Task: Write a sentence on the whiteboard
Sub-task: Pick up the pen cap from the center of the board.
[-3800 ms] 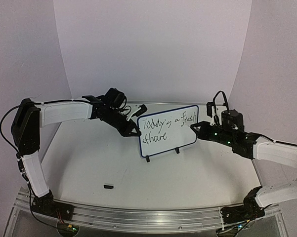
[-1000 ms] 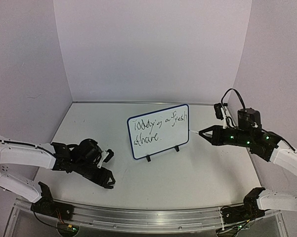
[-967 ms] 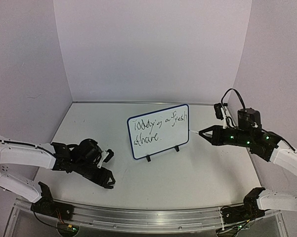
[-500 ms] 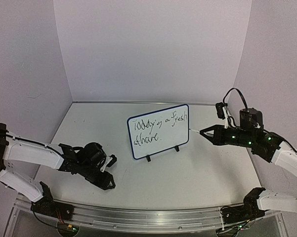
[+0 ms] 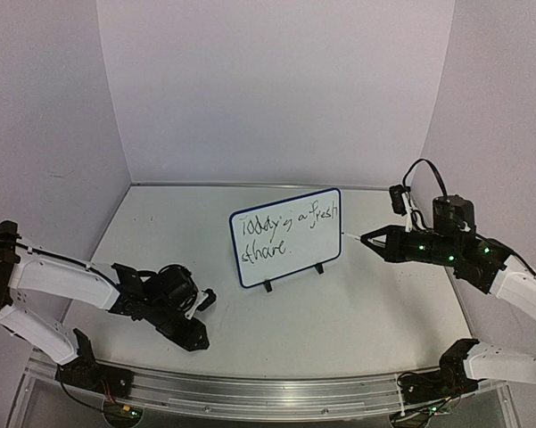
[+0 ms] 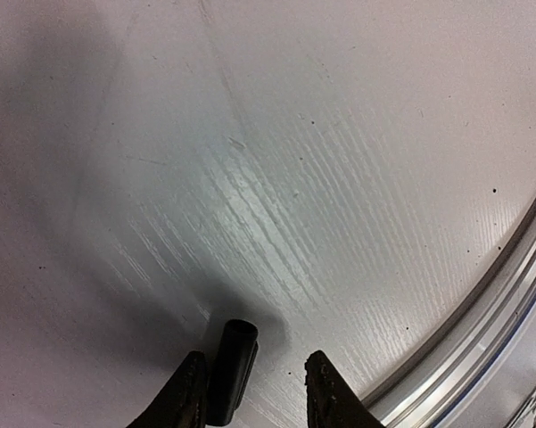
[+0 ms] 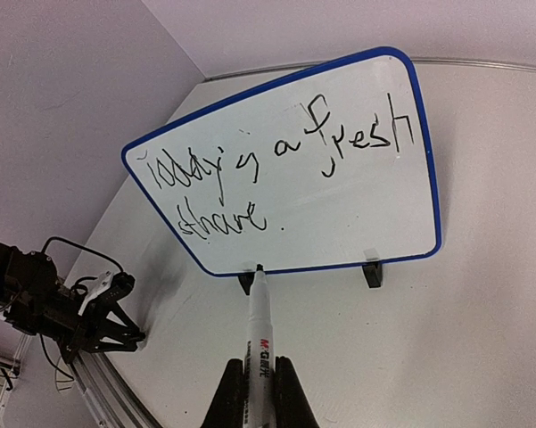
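Note:
The whiteboard (image 5: 290, 254) (image 7: 366, 205) stands upright on two black feet mid-table. The sentence (image 5: 279, 230) (image 7: 221, 219) runs across it in two lines of black script. My right gripper (image 5: 367, 239) (image 7: 259, 367) is shut on a white marker (image 7: 258, 321), level with the board's right edge; the uncapped tip (image 5: 343, 236) points at the board. My left gripper (image 5: 201, 316) (image 6: 254, 361) is low at the front left, open, straddling a small black cap (image 6: 231, 370). The cap lies on the table against the left finger, with a gap to the right one.
An aluminium rail (image 5: 250, 392) (image 6: 486, 312) runs along the table's near edge, close to the left gripper. Lilac walls (image 5: 276, 89) close in the back and both sides. The left arm's wrist and cable (image 7: 67, 303) show at the lower left of the right wrist view.
The left gripper left the board's left edge, dropped to the front left over the cap, and its jaws have narrowed. The right arm pulled back from the board and now holds still.

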You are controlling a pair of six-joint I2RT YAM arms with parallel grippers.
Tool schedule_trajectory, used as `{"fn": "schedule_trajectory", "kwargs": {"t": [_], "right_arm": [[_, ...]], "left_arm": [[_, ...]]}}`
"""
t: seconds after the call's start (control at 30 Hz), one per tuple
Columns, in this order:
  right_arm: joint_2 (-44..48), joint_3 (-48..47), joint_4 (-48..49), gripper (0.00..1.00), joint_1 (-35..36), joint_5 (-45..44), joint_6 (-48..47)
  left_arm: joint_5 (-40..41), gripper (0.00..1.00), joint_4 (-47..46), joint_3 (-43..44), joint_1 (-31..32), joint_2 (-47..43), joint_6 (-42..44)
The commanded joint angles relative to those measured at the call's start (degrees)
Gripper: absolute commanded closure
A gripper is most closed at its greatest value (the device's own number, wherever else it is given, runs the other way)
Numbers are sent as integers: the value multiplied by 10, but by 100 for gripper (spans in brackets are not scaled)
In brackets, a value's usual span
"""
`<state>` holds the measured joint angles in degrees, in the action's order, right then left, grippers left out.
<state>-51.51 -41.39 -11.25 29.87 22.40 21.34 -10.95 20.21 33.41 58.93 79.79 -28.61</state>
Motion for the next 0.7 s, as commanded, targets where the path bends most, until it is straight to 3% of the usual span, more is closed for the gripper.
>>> {"fn": "schedule_trajectory", "kwargs": {"t": [0.0, 0.23, 0.67], "right_arm": [[11, -4, 6, 100, -3, 3, 4], [10, -1, 6, 100, -3, 2, 5], [8, 1, 6, 100, -3, 0, 3]], "left_arm": [[13, 63, 36, 14, 18, 5, -21], [86, 65, 99, 37, 64, 9, -47], [125, 79, 98, 50, 97, 61, -64]]}}
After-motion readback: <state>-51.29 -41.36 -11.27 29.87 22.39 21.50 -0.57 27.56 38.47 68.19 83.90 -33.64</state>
